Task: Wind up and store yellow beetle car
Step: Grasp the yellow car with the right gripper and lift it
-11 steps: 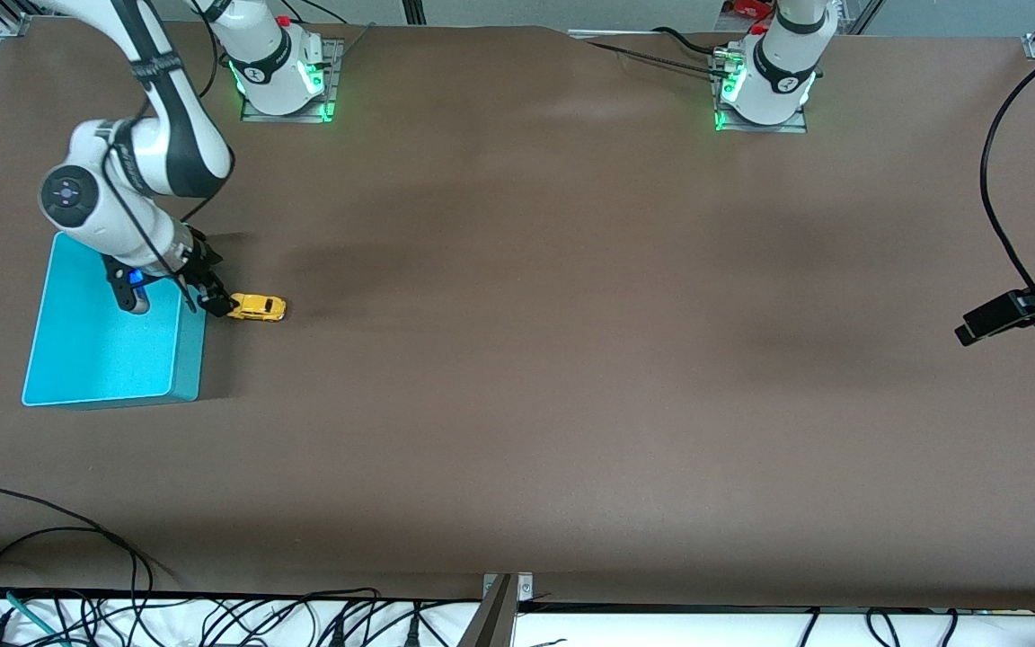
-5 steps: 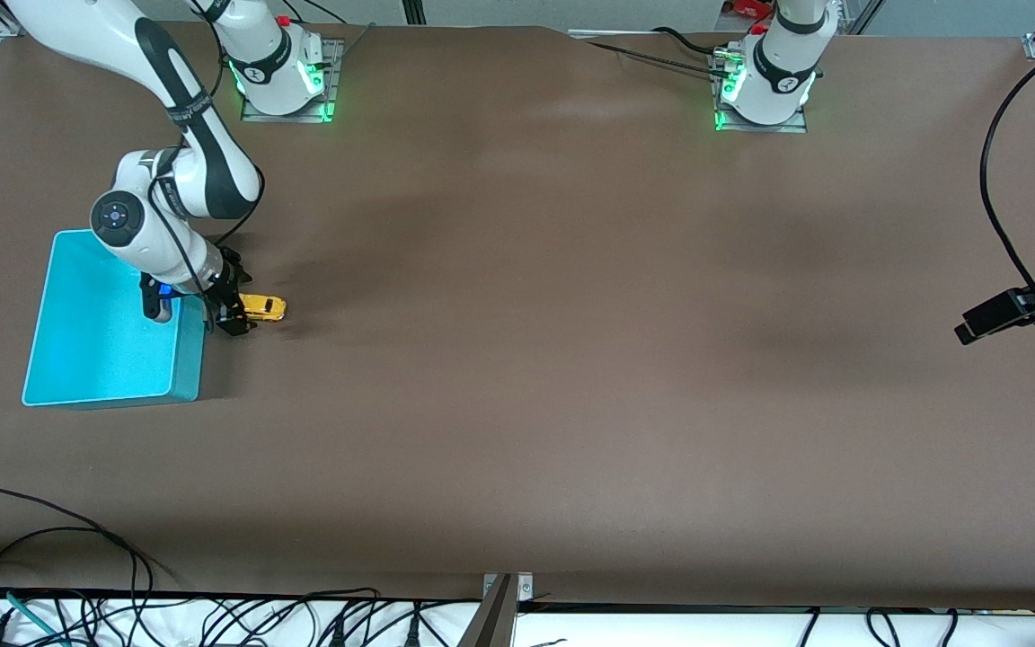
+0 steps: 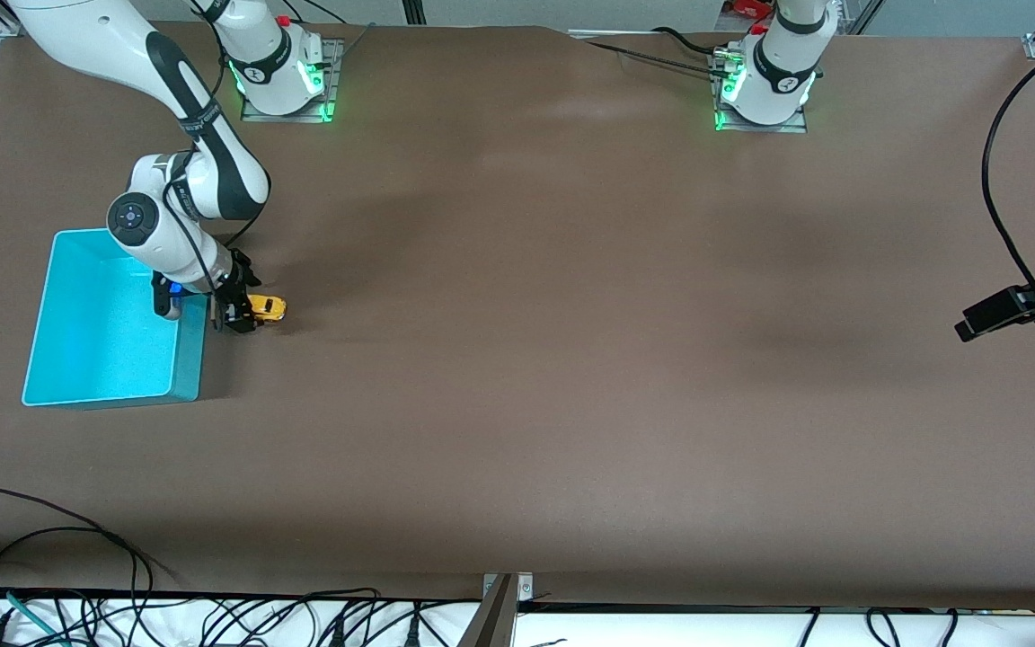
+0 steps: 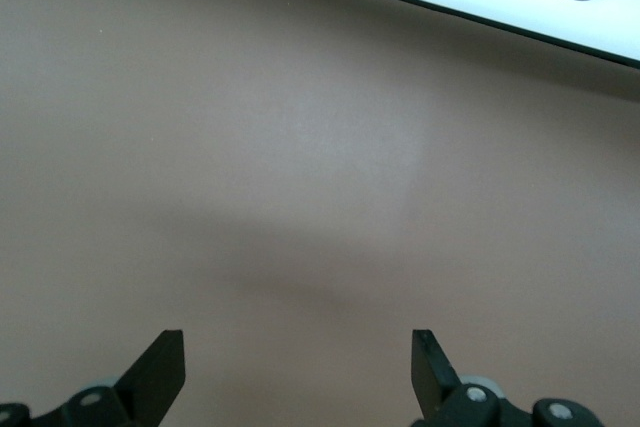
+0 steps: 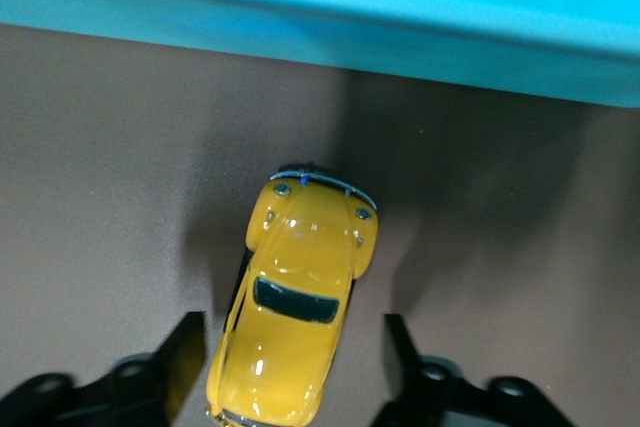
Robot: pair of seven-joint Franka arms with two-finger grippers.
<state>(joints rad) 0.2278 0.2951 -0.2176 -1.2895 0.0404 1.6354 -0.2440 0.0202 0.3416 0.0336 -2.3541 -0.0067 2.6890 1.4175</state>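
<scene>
Yellow beetle car point(image 3: 266, 309) on worktop point(image 3: 571, 314) beside teal bin point(image 3: 95, 395), between right hand's point(image 3: 240, 316) spread fingers, untouched. Left hand point(image 4: 298, 372) spread, waiting.

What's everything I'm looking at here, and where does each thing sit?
yellow beetle car: one, yellow, on the table beside the bin, between the right pincer's fingers.
bin: one, teal, at the right arm's end of the table.
table: one, brown.
cables: several, black, along the table edge nearest the front camera.
right pincer: one, black, down at the car, fingers on either side, not yet touching.
left pincer: one, black, open, over bare table; that arm waits.
</scene>
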